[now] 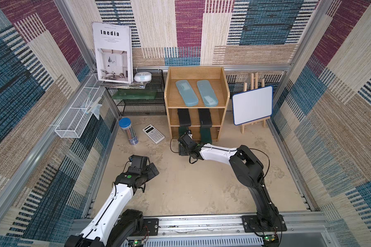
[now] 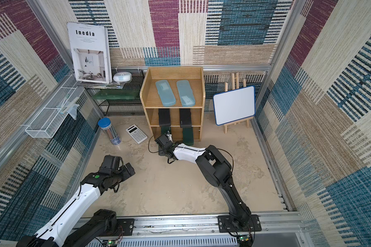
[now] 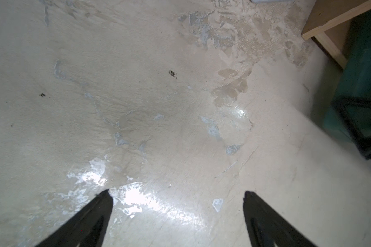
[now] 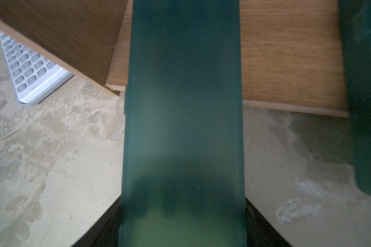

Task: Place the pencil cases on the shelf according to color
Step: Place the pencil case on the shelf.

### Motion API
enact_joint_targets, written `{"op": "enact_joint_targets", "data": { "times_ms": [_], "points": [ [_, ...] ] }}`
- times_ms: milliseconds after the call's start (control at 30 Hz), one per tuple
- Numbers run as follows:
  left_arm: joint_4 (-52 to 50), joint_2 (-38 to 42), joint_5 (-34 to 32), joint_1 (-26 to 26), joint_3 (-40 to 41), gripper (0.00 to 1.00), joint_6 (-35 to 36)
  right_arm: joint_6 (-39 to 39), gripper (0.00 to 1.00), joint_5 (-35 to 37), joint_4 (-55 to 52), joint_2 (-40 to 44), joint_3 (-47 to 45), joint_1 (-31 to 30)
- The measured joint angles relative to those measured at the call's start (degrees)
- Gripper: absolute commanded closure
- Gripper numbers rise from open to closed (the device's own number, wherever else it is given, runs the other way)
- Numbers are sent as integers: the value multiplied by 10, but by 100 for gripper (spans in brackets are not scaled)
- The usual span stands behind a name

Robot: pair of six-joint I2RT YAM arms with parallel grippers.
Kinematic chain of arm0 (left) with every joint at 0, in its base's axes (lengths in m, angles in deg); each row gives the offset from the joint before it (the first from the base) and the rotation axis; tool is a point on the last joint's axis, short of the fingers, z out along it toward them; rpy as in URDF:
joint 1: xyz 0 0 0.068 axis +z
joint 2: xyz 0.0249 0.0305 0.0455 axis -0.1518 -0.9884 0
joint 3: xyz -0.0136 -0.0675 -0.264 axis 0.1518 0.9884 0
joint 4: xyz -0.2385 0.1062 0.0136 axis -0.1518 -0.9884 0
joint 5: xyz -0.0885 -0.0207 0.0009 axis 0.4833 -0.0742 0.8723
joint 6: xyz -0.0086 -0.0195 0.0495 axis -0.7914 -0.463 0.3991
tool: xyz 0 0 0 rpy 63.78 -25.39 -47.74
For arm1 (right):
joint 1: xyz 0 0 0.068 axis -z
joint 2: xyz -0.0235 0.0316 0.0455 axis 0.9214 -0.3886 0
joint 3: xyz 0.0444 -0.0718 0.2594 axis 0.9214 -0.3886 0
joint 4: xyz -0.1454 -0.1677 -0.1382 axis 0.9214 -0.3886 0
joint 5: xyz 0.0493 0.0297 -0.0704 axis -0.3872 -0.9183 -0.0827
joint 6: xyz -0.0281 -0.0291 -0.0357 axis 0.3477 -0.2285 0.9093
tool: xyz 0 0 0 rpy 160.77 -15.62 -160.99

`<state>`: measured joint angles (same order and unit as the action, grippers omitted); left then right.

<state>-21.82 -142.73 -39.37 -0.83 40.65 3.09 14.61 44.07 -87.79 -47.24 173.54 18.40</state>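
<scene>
Only the right wrist view shows green case (image 4: 182,107) between jaws.

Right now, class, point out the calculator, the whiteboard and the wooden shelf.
calculator (image 1: 154,134), in a top view, on its keypad.
whiteboard (image 1: 252,104), in a top view, on its white face.
wooden shelf (image 1: 194,73), in a top view, on its bare back panel.

The dark green case (image 4: 182,107) is blurring across my right wrist view, running out of view and covering my right end effector (image 4: 182,202), so I am not seeing whether it is gripping. A second green case (image 4: 366,85) is being cropped alongside.
</scene>
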Motion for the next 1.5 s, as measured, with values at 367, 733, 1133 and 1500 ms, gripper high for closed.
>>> {"op": "enact_joint_targets", "data": {
  "times_ms": [367,733,1133,1500],
  "points": [
    [23,-19,21,0,9,1,10,-2,8,-14,-9,48,-20,0],
    [24,-7,26,0,2,1,21,-13,49,-5,4,131,-143,-26],
    [33,-5,49,-3,18,1,23,5,58,-7,33,58,-124,-22],
    [37,-5,53,-4,19,1,26,26,56,-7,44,23,-44,-2]
  ]
}}
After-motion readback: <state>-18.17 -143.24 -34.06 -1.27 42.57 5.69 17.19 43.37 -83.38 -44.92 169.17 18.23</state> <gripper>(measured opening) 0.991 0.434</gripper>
